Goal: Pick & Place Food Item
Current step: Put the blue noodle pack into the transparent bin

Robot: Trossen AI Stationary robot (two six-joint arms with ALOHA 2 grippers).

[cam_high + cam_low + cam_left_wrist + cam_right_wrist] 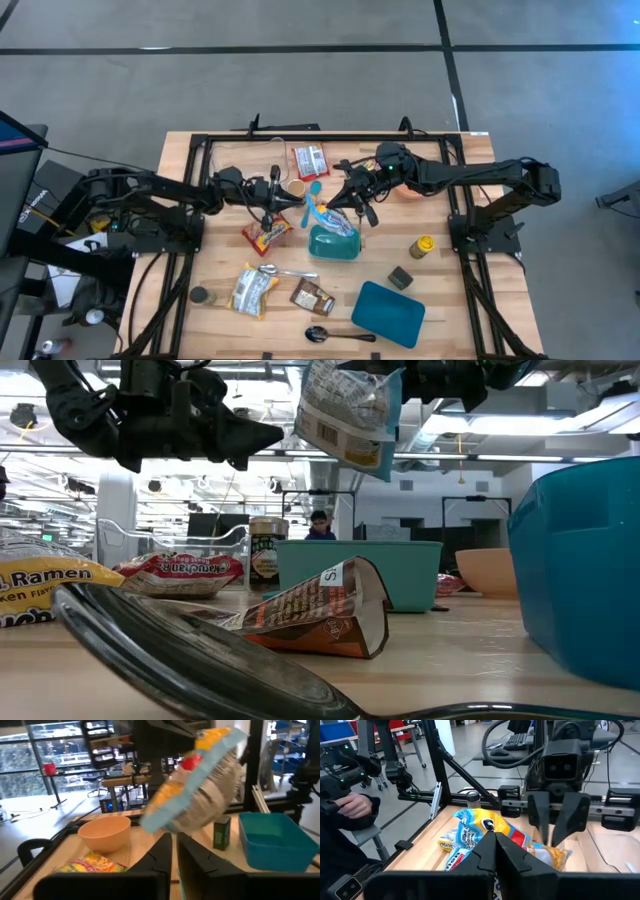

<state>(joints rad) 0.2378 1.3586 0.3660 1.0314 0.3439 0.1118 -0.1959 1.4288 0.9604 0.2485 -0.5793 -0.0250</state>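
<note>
Snack bag (pixel 328 218), blue and yellow, is being held up off the bench (pixel 455 300) by the right gripper (pixel 345 205), whose fingers are clenched on the bag's upper edge. In the high view the bag is hanging over the far rim of the teal container (pixel 334 245) at the middle of the bench. In the low view the bag (pixel 348 415) is seen well above the bench top, with the teal container (pixel 360 565) standing behind the crumpled brown packet (pixel 320 615).

The left gripper (pixel 283 193) is being kept just beside the bag, level with it; its fingers (pixel 162 855) are seen almost together with only a thin gap, and nothing is being grasped by them. In the left wrist view the bag (pixel 197 782) is filling the space just ahead of those fingers, with a tan bowl (pixel 105 832) and a blue tub (pixel 277 842) resting on the bench beyond.

A red packet (pixel 266 235) is lying on the bench below the left gripper.
</note>
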